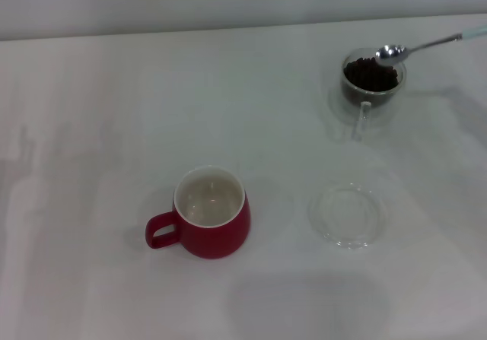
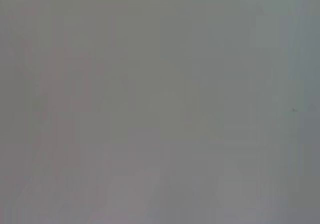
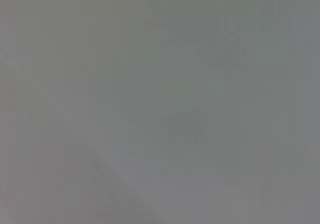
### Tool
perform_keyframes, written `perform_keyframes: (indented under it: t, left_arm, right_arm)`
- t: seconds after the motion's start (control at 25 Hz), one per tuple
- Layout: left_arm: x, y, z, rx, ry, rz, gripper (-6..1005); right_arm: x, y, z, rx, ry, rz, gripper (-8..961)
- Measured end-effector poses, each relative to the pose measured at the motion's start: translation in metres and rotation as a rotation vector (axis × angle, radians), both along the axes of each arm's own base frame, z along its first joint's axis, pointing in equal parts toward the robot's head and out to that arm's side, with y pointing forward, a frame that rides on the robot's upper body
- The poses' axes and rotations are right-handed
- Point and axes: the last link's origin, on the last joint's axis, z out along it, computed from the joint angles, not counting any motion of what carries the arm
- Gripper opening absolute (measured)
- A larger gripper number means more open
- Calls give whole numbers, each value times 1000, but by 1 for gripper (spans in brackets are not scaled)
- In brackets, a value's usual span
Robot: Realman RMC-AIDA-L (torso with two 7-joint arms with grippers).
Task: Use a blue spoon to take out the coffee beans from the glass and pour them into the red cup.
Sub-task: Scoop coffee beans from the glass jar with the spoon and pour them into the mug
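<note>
The left claw shows in no view, so whether it is open or closed cannot be told, while the right one is nearly closed; both wrist views give only a flat grey blur. In the head view the blue spoon (image 1: 426, 46) reaches in from the right edge, its pale handle end cut off there and its silver bowl over the far rim of the glass (image 1: 372, 81). The glass holds a heap of coffee beans (image 1: 370, 74). The red cup (image 1: 211, 213) stands on the white tabletop (image 1: 114, 112), well nearer and left of the glass, handle leftward, its inside looking empty. A clear saucer (image 1: 347, 214) lies nearer than the glass, right of the cup.
</note>
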Motion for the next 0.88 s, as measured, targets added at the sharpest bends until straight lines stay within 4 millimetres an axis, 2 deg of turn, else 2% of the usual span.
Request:
perform_keyframes:
  t: [0.24, 0.48, 0.88]
  left_arm:
    - [-1, -3, -2, -7, -6, 3, 664]
    - [-2, -6, -4, -9, -12, 9, 664]
    - [-1, -6, -5, -10, -16, 9, 665]
  right_arm:
    - [-11, 23, 6, 30, -93, 34, 147]
    - [-14, 31, 6, 77, -238, 50, 147]
    - [-13, 29, -1, 98, -364, 58, 147]
